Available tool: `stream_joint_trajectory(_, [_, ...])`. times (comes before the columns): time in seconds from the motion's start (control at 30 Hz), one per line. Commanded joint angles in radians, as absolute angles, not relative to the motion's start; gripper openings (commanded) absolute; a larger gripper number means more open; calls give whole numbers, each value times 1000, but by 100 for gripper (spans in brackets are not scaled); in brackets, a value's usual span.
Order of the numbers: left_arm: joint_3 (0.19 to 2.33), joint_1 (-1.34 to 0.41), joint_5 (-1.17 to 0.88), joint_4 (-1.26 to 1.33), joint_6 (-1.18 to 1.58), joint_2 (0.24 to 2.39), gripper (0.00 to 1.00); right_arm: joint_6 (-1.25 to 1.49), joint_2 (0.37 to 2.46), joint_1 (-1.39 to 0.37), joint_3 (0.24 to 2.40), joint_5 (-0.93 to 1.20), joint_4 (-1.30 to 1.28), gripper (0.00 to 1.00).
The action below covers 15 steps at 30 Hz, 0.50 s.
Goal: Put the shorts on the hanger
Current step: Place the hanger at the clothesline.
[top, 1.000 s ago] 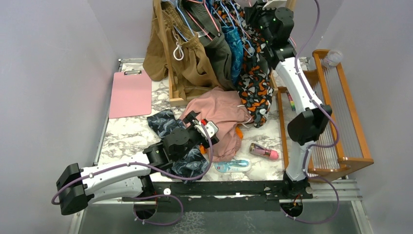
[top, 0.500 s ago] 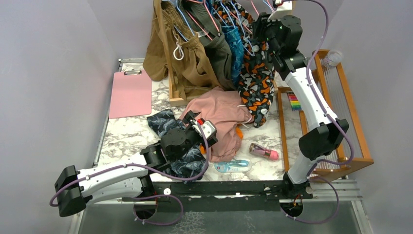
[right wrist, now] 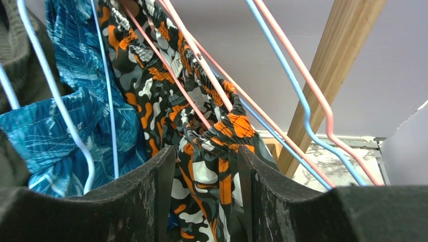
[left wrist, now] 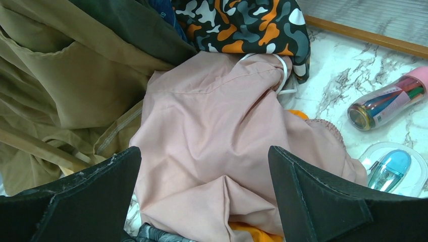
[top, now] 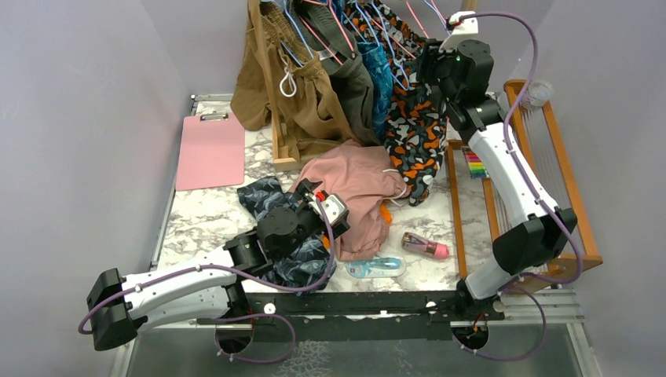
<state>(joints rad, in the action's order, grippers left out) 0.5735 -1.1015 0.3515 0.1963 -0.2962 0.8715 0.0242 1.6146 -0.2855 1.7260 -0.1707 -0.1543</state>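
The left claw (left wrist: 204,151) is held wide and empty above the dusty-pink shorts (top: 357,177) near the middle of the bench (top: 204,220), probably parked clear of the work. The shorts (top: 416,141) are hung at the far edge, right of centre, with the waistband draped over the hanger (right wrist: 194,50), so the task is judged nearly done; the right claw (right wrist: 206,151) is raised just beside them with a narrow gap, and no fabric appears pinched. Open air is left to its right, but a light-blue wire (right wrist: 306,126) and a wooden post (right wrist: 328,75) stand near; snagging is judged the risk in any withdrawal.
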Motion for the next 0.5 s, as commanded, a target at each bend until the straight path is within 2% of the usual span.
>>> stream_joint_trajectory(0.0, [592, -1107, 330, 206, -285, 849, 99, 56, 1529, -275, 1717, -170, -158, 52])
stream_joint_trajectory(0.27, [594, -1110, 324, 206, -281, 838, 99, 73, 1529, -239, 1742, -110, -237, 52])
stream_joint_trajectory(0.47, [592, -1114, 323, 201, -283, 842, 99, 90, 1564, -225, 1710, -81, -252, 49])
